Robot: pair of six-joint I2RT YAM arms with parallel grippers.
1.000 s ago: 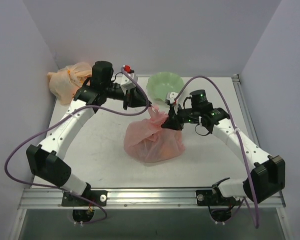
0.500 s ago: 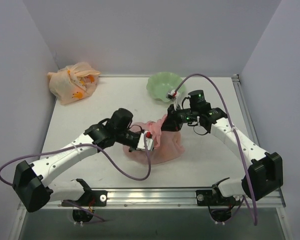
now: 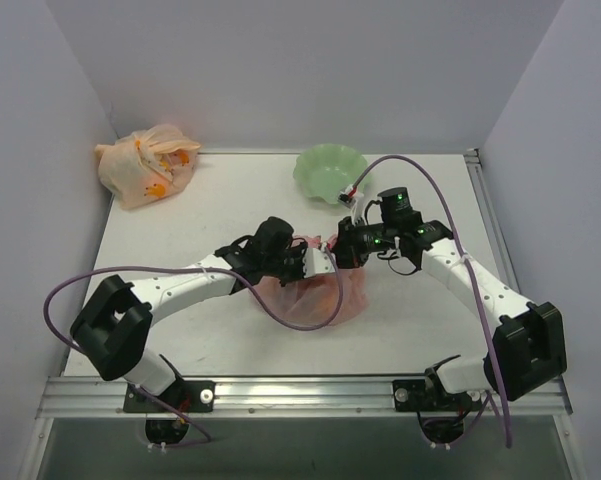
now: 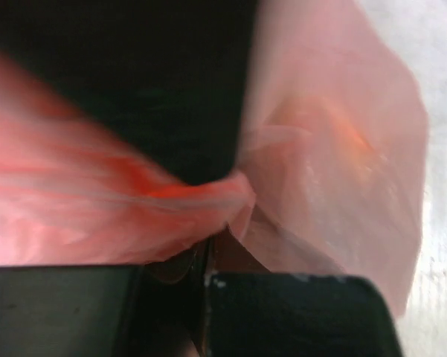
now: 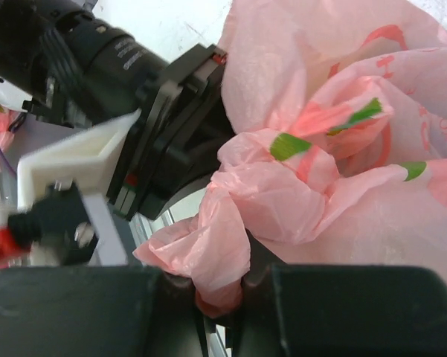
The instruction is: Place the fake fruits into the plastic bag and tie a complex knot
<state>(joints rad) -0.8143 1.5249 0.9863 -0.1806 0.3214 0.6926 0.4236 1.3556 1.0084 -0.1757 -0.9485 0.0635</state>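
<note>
The pink plastic bag (image 3: 325, 295) lies bulging at mid-table with its top gathered. My left gripper (image 3: 317, 262) is at the bag's top from the left, its jaws shut on a twisted strand of pink plastic (image 4: 208, 195). My right gripper (image 3: 342, 250) is right beside it from the right, shut on another bunched strand of the bag (image 5: 222, 256). In the right wrist view the left gripper's body (image 5: 163, 126) is close behind the knotted plastic (image 5: 305, 160). The fake fruits are hidden in the bag; only a faint orange glow (image 4: 342, 130) shows through.
A pale orange tied bag (image 3: 145, 165) sits at the back left corner. A green bowl (image 3: 328, 170) stands at the back, just behind the right gripper. Purple cables loop from both arms over the table.
My left arm has come down to the bag's top beside the right gripper. The right gripper has kept its hold and barely moved.
</note>
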